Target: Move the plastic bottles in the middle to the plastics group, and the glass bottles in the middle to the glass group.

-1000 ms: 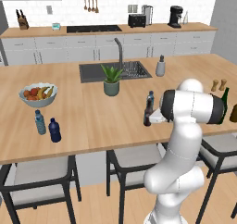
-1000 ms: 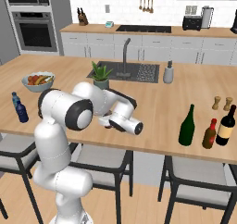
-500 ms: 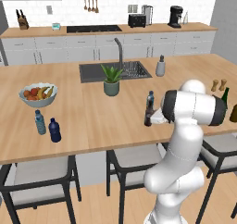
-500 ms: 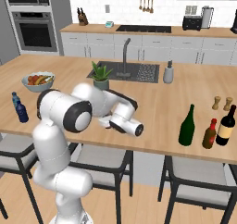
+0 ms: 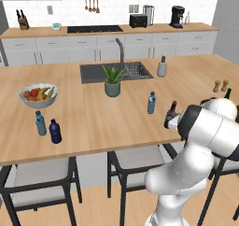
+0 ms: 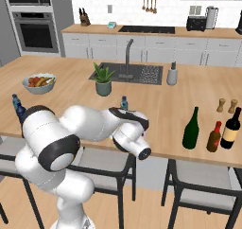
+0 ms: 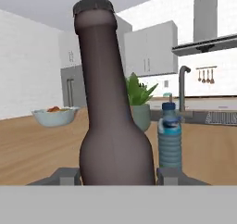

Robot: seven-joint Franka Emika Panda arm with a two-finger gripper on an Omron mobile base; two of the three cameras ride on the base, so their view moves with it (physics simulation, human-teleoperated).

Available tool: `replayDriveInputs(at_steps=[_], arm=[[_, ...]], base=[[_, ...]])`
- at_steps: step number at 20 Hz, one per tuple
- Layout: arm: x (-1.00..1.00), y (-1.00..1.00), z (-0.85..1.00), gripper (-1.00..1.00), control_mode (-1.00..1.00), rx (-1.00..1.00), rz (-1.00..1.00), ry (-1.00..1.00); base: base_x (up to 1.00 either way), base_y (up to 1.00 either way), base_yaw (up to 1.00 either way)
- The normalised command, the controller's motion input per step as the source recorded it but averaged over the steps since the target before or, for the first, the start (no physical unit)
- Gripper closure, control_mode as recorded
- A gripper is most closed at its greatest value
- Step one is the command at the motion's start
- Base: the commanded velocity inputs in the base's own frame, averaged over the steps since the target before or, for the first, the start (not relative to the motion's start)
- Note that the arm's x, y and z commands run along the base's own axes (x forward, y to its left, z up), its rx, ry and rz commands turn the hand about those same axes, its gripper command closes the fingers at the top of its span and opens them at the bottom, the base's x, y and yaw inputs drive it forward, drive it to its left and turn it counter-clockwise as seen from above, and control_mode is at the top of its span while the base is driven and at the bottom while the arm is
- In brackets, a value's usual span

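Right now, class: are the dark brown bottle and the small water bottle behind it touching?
Apart. The left base view shows bare counter between the dark brown bottle and the water bottle.

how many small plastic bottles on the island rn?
3. Left pale-blue bottle and navy bottle stand side by side near the fruit bowl; middle pale-blue bottle right of the plant. The arm may hide more.

Bright, even rendered light, soft faint shadows (no glare), all views slightly blurred.
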Motion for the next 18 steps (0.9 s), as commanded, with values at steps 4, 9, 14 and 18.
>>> replayDriveInputs(at_steps=[4,9,14,18], arm=[[-0.16,-0.88,0.51,1.00,-1.00,0.00,-0.42,0.00],[-0.04,-0.96,0.30,1.00,-1.00,0.00,-0.40,0.04],[0.00,-0.85,0.00,1.00,-1.00,0.00,-0.20,0.02],[0.03,-0.45,-0.01,1.00,-1.00,0.00,-0.04,0.00]], base=[[0.00,0.00,0.00],[0.00,0.00,0.00],[0.00,0.00,0.00],[0.00,0.00,0.00]])
